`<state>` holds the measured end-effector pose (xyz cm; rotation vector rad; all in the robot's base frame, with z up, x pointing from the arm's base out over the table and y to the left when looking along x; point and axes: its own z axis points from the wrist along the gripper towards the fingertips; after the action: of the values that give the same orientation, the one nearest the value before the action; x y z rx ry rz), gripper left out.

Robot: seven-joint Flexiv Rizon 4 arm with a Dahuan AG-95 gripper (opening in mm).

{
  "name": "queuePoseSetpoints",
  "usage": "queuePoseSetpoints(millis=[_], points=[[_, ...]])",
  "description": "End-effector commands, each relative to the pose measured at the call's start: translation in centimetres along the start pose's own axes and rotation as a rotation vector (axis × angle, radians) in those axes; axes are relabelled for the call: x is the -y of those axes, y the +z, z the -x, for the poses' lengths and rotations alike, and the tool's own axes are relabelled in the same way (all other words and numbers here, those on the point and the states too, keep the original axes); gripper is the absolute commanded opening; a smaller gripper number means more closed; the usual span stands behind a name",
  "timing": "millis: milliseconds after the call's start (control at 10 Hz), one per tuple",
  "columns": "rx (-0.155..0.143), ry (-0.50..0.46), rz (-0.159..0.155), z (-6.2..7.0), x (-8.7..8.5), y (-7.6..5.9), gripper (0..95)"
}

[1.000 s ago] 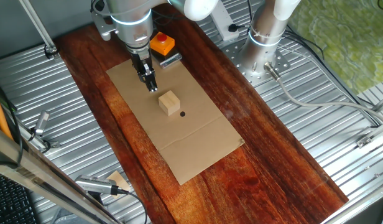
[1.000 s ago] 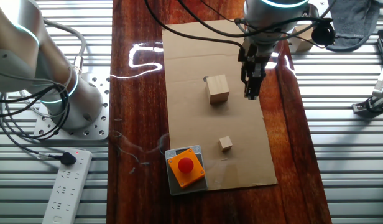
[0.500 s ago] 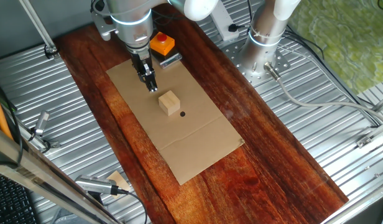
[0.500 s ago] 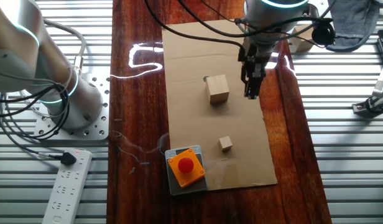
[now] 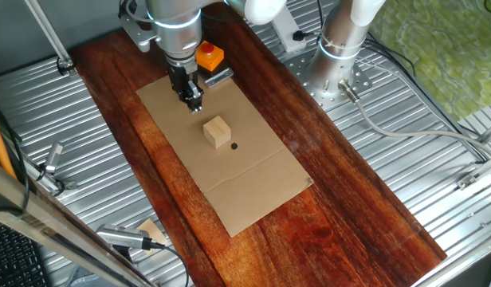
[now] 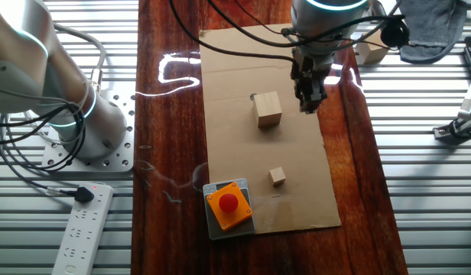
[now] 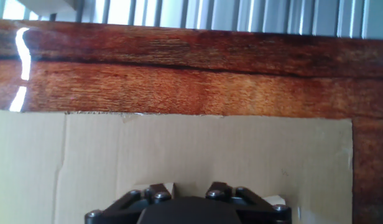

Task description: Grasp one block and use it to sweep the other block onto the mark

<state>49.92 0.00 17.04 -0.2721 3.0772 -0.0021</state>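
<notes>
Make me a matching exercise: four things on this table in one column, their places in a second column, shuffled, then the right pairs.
Things:
1. small cube
2. larger block
3. black mark
4. gripper

Places:
A. just beside the larger block, on the cardboard
B. above the cardboard, beside the larger block, holding nothing
C. near the orange button box
D. middle of the cardboard sheet

Pairs: 1-C, 2-D, 3-A, 4-B
</notes>
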Motion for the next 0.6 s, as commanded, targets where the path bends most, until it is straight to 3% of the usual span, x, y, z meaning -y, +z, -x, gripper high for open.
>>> queuePoseSetpoints(millis=[100,600], points=[[0.0,-0.002,-0.001,0.08,0.02,0.06,0.0],[-0.004,-0.003,0.003,0.08,0.02,0.06,0.0]])
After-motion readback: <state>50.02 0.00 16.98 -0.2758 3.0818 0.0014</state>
